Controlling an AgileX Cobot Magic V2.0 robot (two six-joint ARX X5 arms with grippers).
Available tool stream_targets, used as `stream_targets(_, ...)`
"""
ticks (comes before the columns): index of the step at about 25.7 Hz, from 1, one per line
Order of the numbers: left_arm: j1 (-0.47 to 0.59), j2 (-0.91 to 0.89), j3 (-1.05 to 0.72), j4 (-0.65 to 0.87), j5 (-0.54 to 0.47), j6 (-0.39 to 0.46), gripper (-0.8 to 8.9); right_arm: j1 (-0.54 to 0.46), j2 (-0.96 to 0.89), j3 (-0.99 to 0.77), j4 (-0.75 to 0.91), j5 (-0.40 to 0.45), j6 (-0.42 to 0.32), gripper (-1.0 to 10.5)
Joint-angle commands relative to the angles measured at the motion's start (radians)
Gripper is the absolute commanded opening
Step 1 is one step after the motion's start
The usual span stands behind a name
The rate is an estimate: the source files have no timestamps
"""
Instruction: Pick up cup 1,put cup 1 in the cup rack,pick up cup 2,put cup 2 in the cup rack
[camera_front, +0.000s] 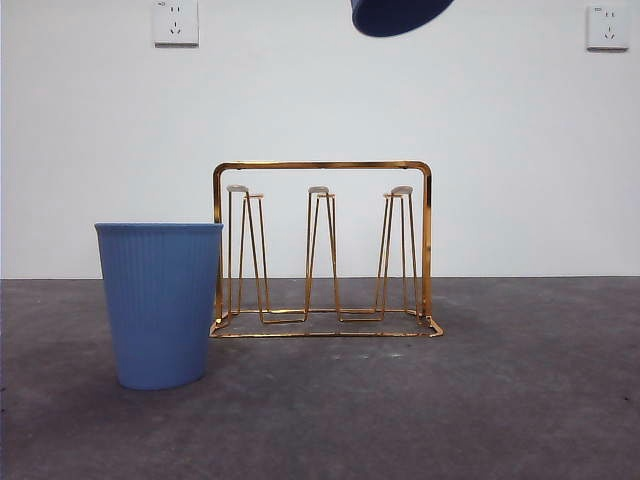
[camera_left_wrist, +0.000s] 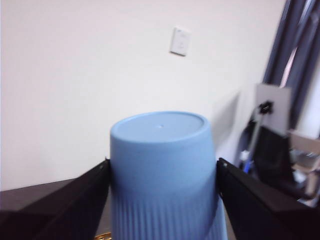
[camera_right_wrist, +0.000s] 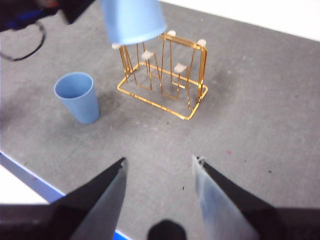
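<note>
So that its mouth can be lowered over a peg, cup 1 (camera_left_wrist: 162, 175) is pinched inverted by the left gripper (camera_left_wrist: 162, 200) at the front view's top edge, above the cup rack (camera_front: 322, 250), while the right gripper (camera_right_wrist: 159, 170) is kept spread, cup 2 (camera_front: 160, 305) being left at lower left.

pegs (camera_front: 318, 190): open above; blue cup (camera_front: 160, 300): stands just beside cup rack (camera_front: 322, 250)

Held cup (camera_front: 400, 14) cut by front view's top edge, only rim end showing. Just right of standing cup (camera_front: 160, 303), cup rack's (camera_front: 322, 166) left lower corner shows. Left wrist view blurred.
</note>
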Motion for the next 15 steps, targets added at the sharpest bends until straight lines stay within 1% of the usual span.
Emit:
stream_targets(1,-0.007,0.059,0.051,-0.044,-0.024,0.084,-0.06,0.000,-0.003,-0.010,0.002,0.001,-0.008,2.2)
stream_targets(5,-0.010,0.154,0.145,-0.095,-0.093,0.138,-0.06,0.000,-0.003,-0.010,-0.008,0.001,-0.008,2.2)
stream_targets(10,-0.009,0.240,0.210,-0.096,-0.135,0.138,-0.06,0.000,-0.003,-0.010,-0.037,0.001,-0.008,2.2)
stream_targets(12,-0.007,0.262,0.215,-0.092,-0.154,0.137,-0.06,0.000,-0.003,-0.010,-0.045,0.002,-0.008,2.2)
stream_targets(15,0.000,0.292,0.215,-0.093,-0.156,0.124,-0.06,0.000,-0.003,-0.010,-0.047,0.002,-0.013,2.2)
